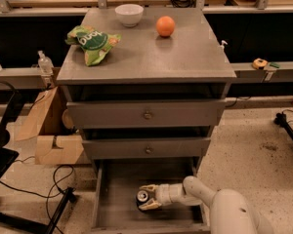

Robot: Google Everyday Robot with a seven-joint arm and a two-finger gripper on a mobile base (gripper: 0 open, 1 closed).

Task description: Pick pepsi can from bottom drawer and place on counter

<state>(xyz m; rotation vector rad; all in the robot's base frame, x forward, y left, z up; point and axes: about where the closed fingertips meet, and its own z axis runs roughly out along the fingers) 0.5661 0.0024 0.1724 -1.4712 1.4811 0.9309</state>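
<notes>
While in bottom drawer, end effector splayed around pepsi can

Overhead light falls evenly on the counter. The orange and the bowl cast short, soft shadows. The bottom drawer lies in the cabinet's shade and is dim. There the pale gripper, fingers spread either side of the pepsi can, catches light. The can's lid glints. The whole view is slightly soft.
</notes>
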